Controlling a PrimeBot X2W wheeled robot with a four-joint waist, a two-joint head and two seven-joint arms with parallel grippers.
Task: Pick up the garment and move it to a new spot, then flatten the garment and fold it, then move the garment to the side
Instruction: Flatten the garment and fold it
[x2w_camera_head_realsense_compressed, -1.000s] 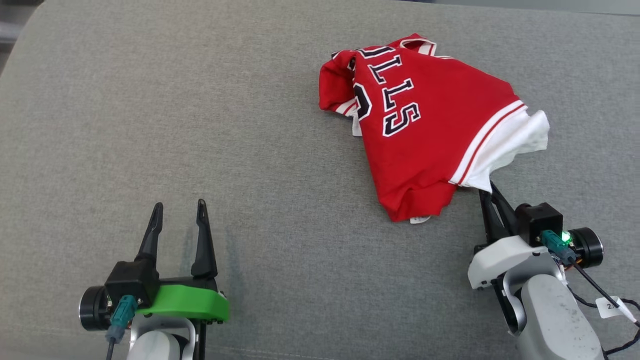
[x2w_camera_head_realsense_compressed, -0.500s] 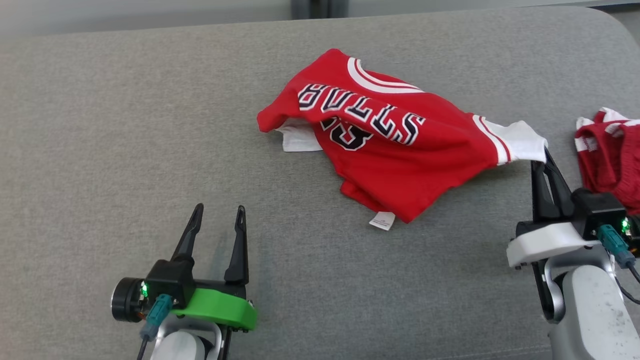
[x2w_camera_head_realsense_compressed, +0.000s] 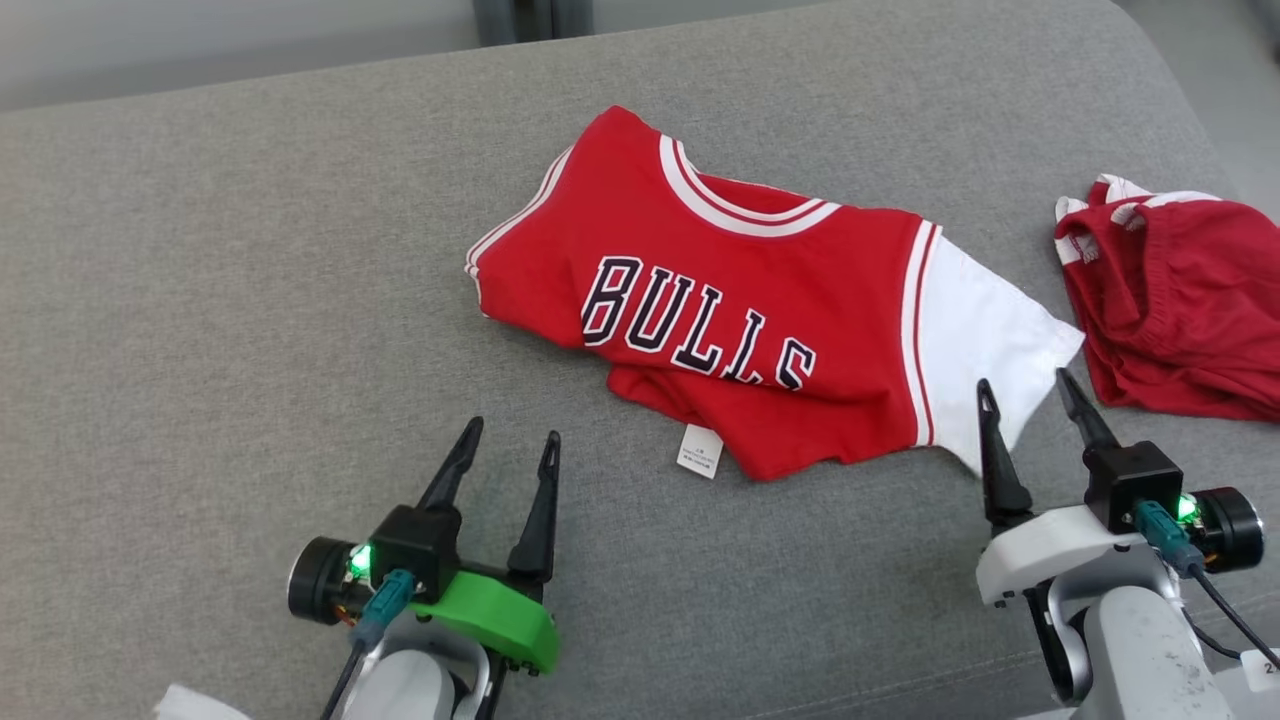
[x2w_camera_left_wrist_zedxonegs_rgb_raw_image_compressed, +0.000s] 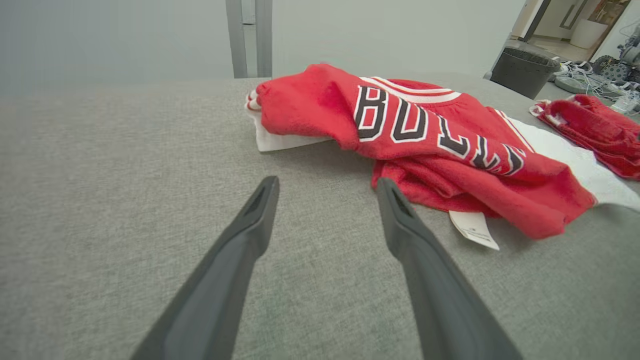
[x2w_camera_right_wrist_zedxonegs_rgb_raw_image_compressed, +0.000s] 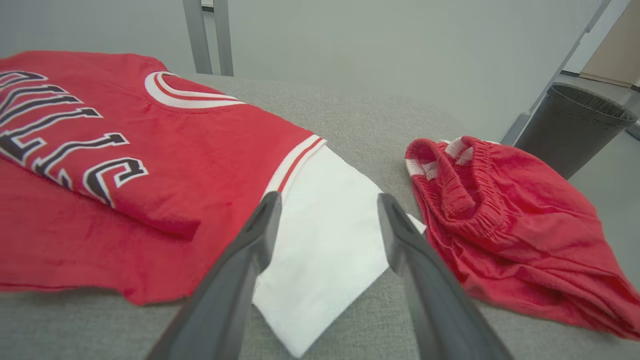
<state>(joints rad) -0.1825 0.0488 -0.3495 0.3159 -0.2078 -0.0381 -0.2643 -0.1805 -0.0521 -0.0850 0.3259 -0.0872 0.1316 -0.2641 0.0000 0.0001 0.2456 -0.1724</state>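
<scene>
A red jersey (x2w_camera_head_realsense_compressed: 730, 300) with white sleeves and dark lettering lies on the grey cushion, its lower part bunched and a white label showing at the hem. In the left wrist view the jersey (x2w_camera_left_wrist_zedxonegs_rgb_raw_image_compressed: 425, 145) sits ahead and to the right of my open left gripper (x2w_camera_left_wrist_zedxonegs_rgb_raw_image_compressed: 327, 187). My left gripper (x2w_camera_head_realsense_compressed: 510, 445) hovers above the cushion near the jersey's lower left. My right gripper (x2w_camera_head_realsense_compressed: 1020, 390) stands open just below the white sleeve (x2w_camera_head_realsense_compressed: 985, 340), holding nothing. The right wrist view shows the sleeve (x2w_camera_right_wrist_zedxonegs_rgb_raw_image_compressed: 325, 225) lying flat between and beyond the open fingers (x2w_camera_right_wrist_zedxonegs_rgb_raw_image_compressed: 260, 225).
Red shorts (x2w_camera_head_realsense_compressed: 1175, 300) with a white-trimmed waistband lie bunched at the cushion's right end, close to the sleeve. The grey cushion (x2w_camera_head_realsense_compressed: 250, 300) stretches wide to the left. A dark bin (x2w_camera_right_wrist_zedxonegs_rgb_raw_image_compressed: 575, 127) stands on the floor beyond the right edge. A metal post (x2w_camera_left_wrist_zedxonegs_rgb_raw_image_compressed: 248, 37) rises behind.
My right gripper has let go of the white sleeve and opened. The jersey dropped and now lies spread with its lettering facing up. The head camera has shifted, bringing the shorts further in.
</scene>
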